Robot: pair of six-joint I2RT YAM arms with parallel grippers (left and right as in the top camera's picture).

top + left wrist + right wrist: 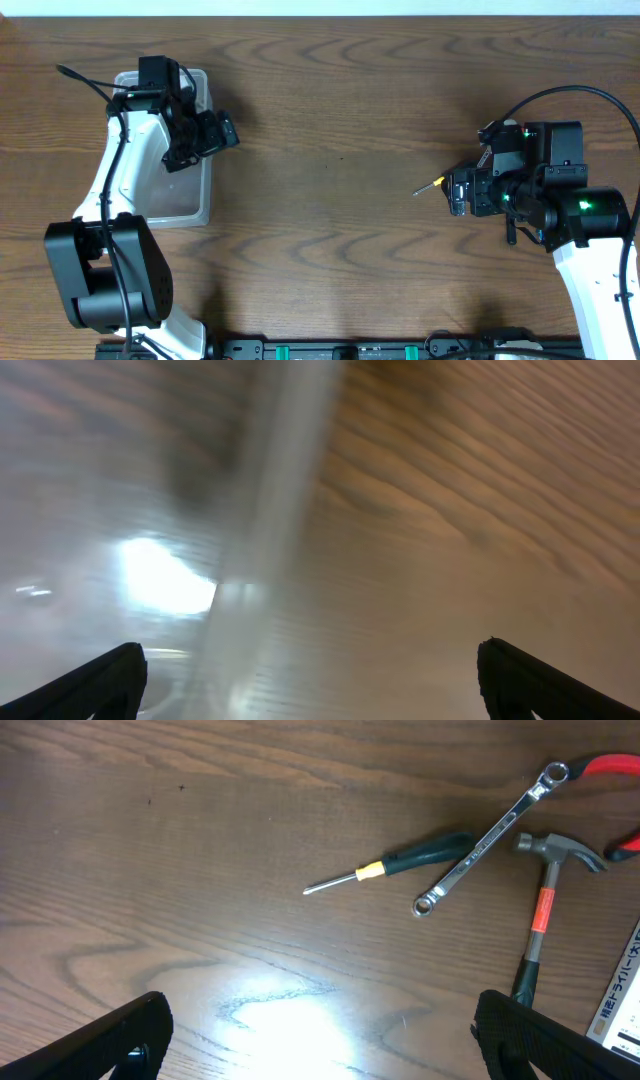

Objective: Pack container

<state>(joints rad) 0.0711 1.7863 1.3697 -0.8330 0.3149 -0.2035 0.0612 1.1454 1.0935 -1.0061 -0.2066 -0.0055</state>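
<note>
The clear plastic container (186, 198) stands at the left of the table. My left gripper (222, 134) hovers over its right wall, open and empty. In the left wrist view the picture is blurred; the container's rim (283, 510) runs between my open fingers (315, 690). My right gripper (456, 190) is open and empty above the table at the right. A green-handled screwdriver (430, 186) pokes out from under it. The right wrist view shows that screwdriver (405, 861), a silver wrench (490, 835) and a hammer (543, 905) lying ahead of my open fingers (320, 1040).
Red tool handles (612, 765) lie at the top right edge of the right wrist view. A white printed box (625, 1000) sits at its right edge. The wooden table (340, 120) spans between the two arms.
</note>
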